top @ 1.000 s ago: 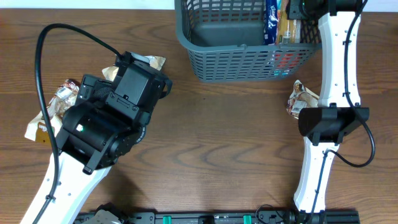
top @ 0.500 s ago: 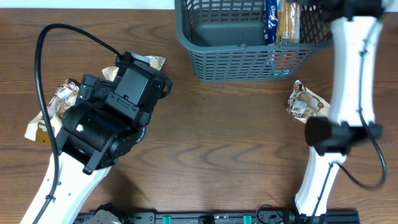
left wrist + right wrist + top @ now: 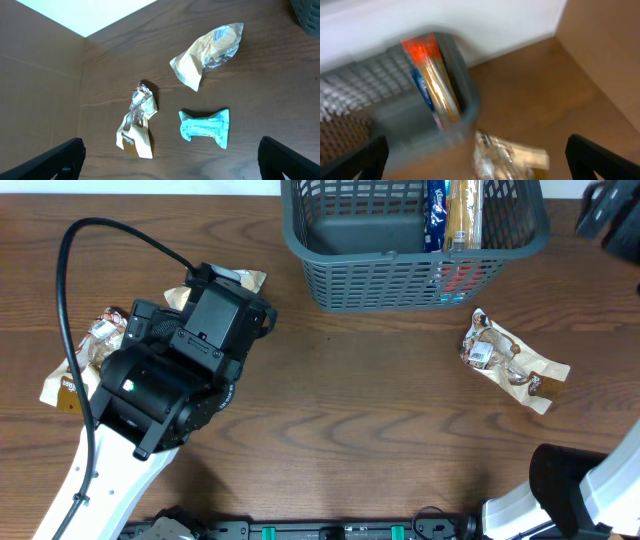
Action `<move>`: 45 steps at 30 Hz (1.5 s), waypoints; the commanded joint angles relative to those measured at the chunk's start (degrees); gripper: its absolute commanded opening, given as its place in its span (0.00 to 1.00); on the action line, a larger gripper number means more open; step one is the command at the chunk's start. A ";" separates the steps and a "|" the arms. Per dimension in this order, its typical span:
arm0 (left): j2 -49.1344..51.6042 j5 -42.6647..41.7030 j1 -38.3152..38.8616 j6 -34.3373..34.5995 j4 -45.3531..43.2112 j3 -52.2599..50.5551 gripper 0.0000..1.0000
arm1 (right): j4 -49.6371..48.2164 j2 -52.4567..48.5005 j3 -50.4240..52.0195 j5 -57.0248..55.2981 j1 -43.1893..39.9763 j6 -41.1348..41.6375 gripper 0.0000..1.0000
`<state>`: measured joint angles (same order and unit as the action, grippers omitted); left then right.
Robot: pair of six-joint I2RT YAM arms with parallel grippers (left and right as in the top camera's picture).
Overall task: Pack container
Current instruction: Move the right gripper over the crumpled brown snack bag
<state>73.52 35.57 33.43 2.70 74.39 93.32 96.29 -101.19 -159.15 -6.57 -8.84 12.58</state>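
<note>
The dark grey-teal slotted basket [image 3: 400, 280] stands at the table's far edge. A blue packet [image 3: 436, 210] and a golden packet [image 3: 465, 215] stand along its right wall. My right gripper [image 3: 479, 156] is open and empty. Its blurred view shows the basket corner [image 3: 467, 97] and a clear-and-cream snack packet [image 3: 512, 157] on the table, which also shows in the overhead view [image 3: 510, 358]. My left gripper [image 3: 172, 165] is open and empty above a brown-cream packet [image 3: 136, 125], a teal packet [image 3: 206, 127] and a cream packet [image 3: 210, 50].
My left arm [image 3: 170, 380] covers the table's left part, with packets poking out at its left [image 3: 70, 385] and top [image 3: 245, 280]. My right arm's base link [image 3: 570, 490] is at the lower right, and its wrist [image 3: 612, 215] is at the upper right edge.
My right arm has swung away from above the basket to the far right, uncovering the packet on the table's right side. My left arm has not moved.
</note>
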 commanded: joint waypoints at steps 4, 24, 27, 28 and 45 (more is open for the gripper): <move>0.24 0.90 -0.26 -0.26 0.15 0.94 0.99 | 1.03 -1.01 4.28 -5.16 -0.94 4.96 0.99; 0.24 0.90 -0.26 -0.26 0.15 0.92 0.99 | 1.03 -1.09 30.47 3.17 -6.97 37.00 0.88; 0.24 0.90 -0.26 -0.26 0.17 0.92 0.99 | 1.01 -1.07 36.02 2.86 -7.10 48.09 0.88; 0.24 0.90 -0.26 -0.26 0.17 0.94 0.98 | 1.01 -1.07 37.83 2.51 -7.10 51.69 0.89; 0.24 0.90 -0.26 -0.26 0.17 0.92 0.99 | -27.96 -1.07 74.12 5.92 -7.08 77.81 0.99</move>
<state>73.52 35.57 33.43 2.72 74.43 93.32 71.61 -102.04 -89.06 -1.87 -15.59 86.08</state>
